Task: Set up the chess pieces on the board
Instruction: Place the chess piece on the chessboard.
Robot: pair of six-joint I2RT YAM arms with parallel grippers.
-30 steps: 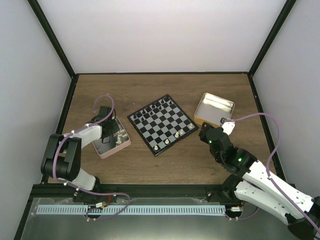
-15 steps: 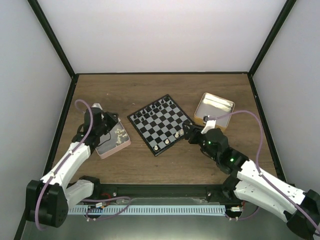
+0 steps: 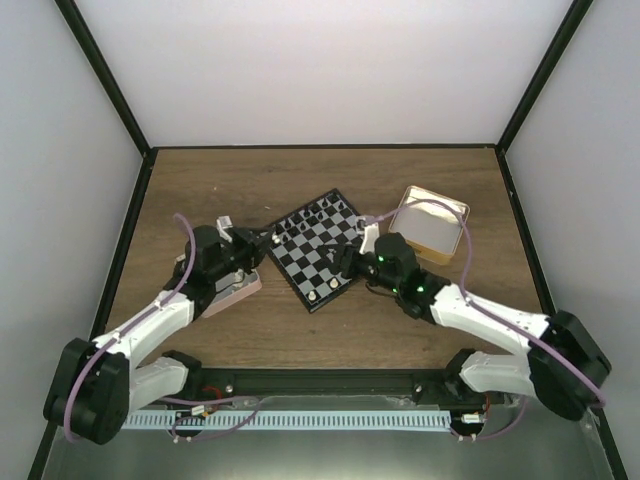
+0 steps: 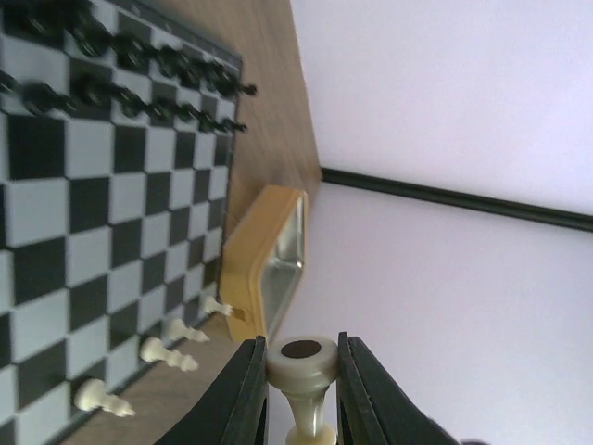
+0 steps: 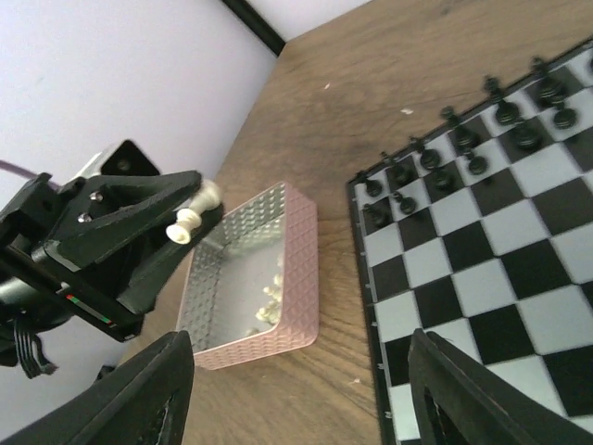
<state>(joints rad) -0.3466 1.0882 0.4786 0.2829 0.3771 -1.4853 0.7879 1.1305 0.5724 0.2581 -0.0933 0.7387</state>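
While four white pieces (image 4: 169,353) stand along one edge of the board (image 3: 322,248), another white piece (image 4: 301,363) is pinched tight in the left gripper (image 4: 301,349), just left of the board. The right gripper (image 5: 301,394) hangs wide open over the board. A pink tin (image 5: 255,278) sits left of the board, and a gold tin (image 3: 432,222) sits right of it.

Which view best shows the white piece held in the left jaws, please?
The left wrist view: the white piece sits close-up between the jaws. The right wrist view shows it small, side-on; overhead it is too small to make out.
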